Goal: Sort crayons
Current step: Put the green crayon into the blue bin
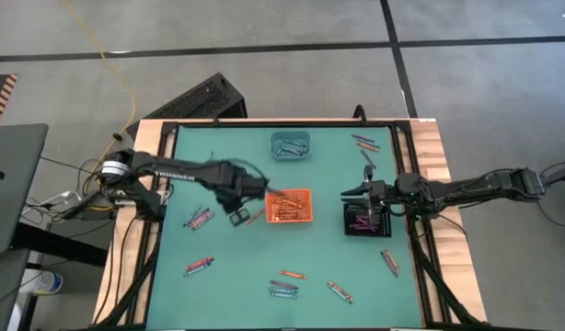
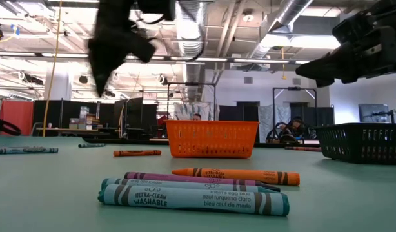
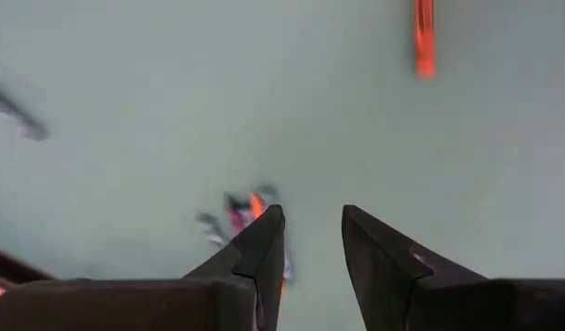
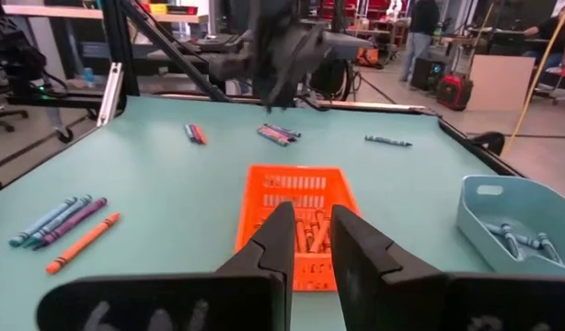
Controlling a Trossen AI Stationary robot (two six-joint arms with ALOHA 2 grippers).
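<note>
Crayons lie scattered on the green table [image 1: 227, 294]: small bunches at the left [image 1: 200, 219] [image 1: 198, 266], along the near edge [image 1: 282, 290] [image 2: 191, 193] and at the far right [image 1: 363, 142]. My left gripper [image 1: 238, 216] [image 3: 312, 241] is open and empty. It hangs above the table just left of the orange tray [image 1: 290, 204], over a few crayons [image 3: 250, 210]. My right gripper [image 1: 354, 193] [image 4: 310, 241] is slightly open and empty. It stands at the far left corner of the black tray [image 1: 367, 219], pointing toward the orange tray [image 4: 299, 221].
The orange tray holds orange crayons, the teal tray [image 1: 290, 144] at the far side holds blue-grey ones [image 4: 517, 237], and the black tray holds purple-pink ones. A single orange crayon [image 1: 292, 274] [image 2: 237, 175] lies near the front. A black frame rims the table.
</note>
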